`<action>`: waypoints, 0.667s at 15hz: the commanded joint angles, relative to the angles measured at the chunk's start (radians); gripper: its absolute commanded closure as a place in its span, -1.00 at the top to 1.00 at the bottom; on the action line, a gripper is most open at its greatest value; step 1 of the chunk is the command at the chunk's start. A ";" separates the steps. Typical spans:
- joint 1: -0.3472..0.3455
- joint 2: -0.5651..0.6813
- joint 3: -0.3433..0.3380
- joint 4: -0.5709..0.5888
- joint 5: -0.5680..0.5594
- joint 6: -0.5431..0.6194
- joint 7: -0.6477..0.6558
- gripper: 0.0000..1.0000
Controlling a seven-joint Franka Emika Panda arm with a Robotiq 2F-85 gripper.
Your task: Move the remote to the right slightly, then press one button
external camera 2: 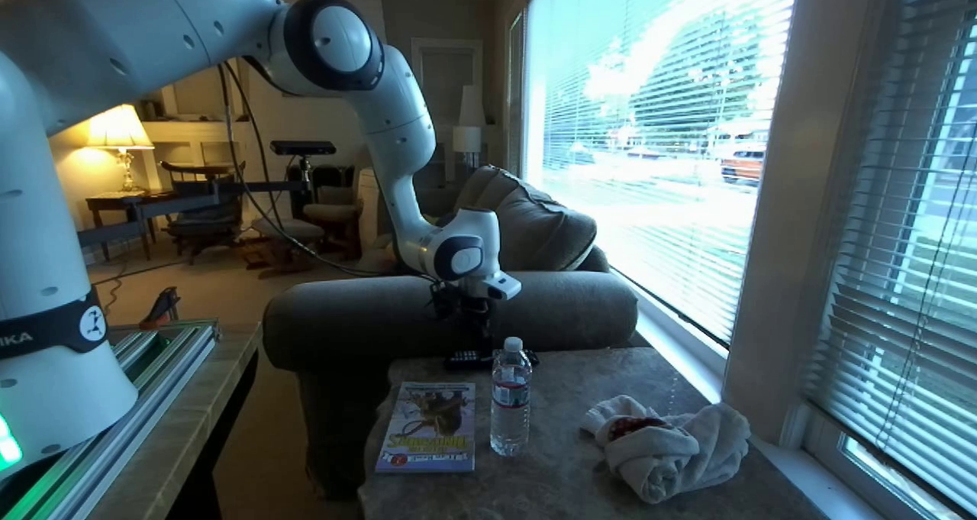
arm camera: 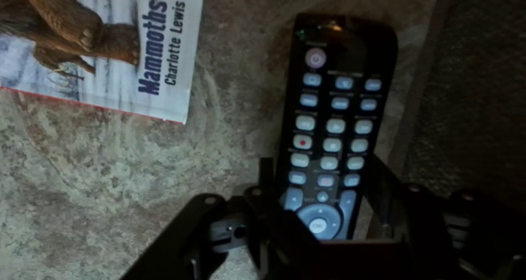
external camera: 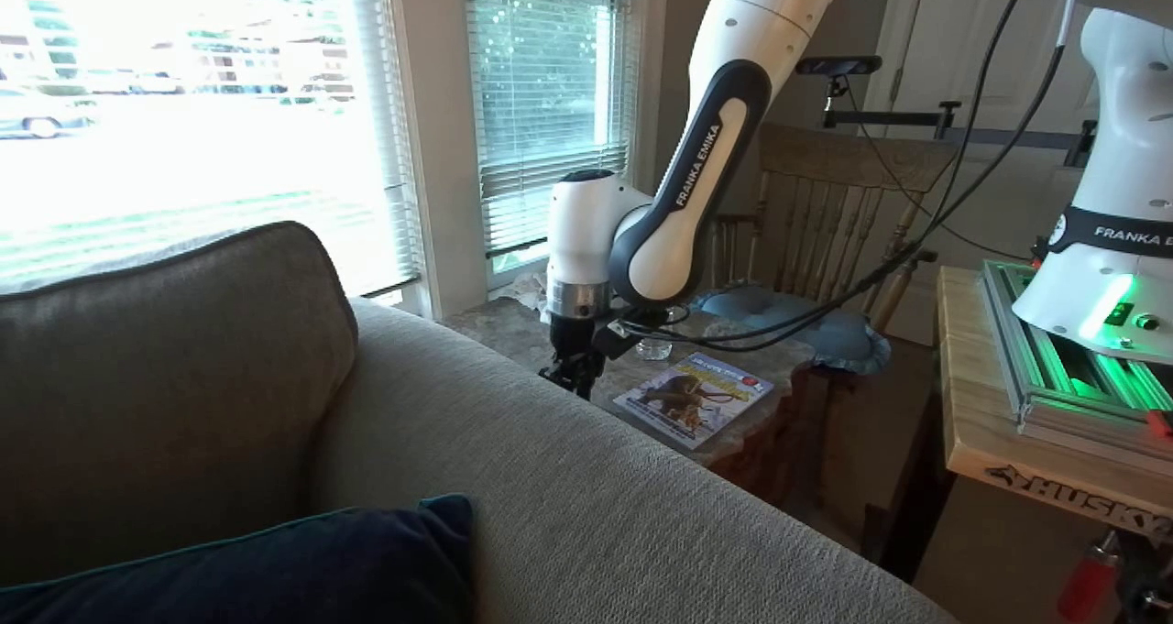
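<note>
Not a button pressed as far as I can see, and the remote (arm camera: 337,115) lies on the table (external camera 2: 572,386), close to the edge beside the couch arm (external camera 2: 382,318). The gripper (arm camera: 321,163) is right down over it, with its fingers (arm camera: 266,175) spread enough to straddle the casing. Pinching it or merely flanking it? I can't tell from here.

I'd say this is the sideways move, with the press to follow. Danger one is that edge: shift it too far toward the couch and the remote could tip off the table. Away from the couch, the book (external camera 2: 427,428) and the bottle (external camera 2: 510,421) stand apart from it, but too long a shift might run into either, and that bottle looks easy to topple. And if the fingers don't both bear on it firmly, the remote may swivel.

Then the press! Those buttons (arm camera: 335,126) are crowded together, so a spread pair could catch two, or miss between them. I'd bring the fingertips together first, over a single key. Come down at a slant or too hard, and the thing might skid away or get jammed against the tabletop.
</note>
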 commanded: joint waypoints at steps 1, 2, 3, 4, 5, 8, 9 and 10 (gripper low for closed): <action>0.010 0.034 0.002 0.045 0.033 0.001 -0.029 -0.39; 0.007 0.022 0.005 0.034 0.036 -0.003 -0.030 -0.39; 0.001 0.000 0.011 0.016 0.040 -0.015 -0.031 -0.39; -0.007 -0.033 0.019 -0.017 0.043 -0.026 -0.037 -0.39; -0.011 -0.063 0.018 -0.052 0.041 -0.025 -0.042 -0.39; -0.026 -0.135 0.008 -0.152 0.033 -0.002 -0.057 -0.39; -0.031 -0.156 0.005 -0.180 0.031 0.007 -0.063 -0.39; -0.046 -0.179 0.010 -0.213 0.030 0.015 -0.080 -0.39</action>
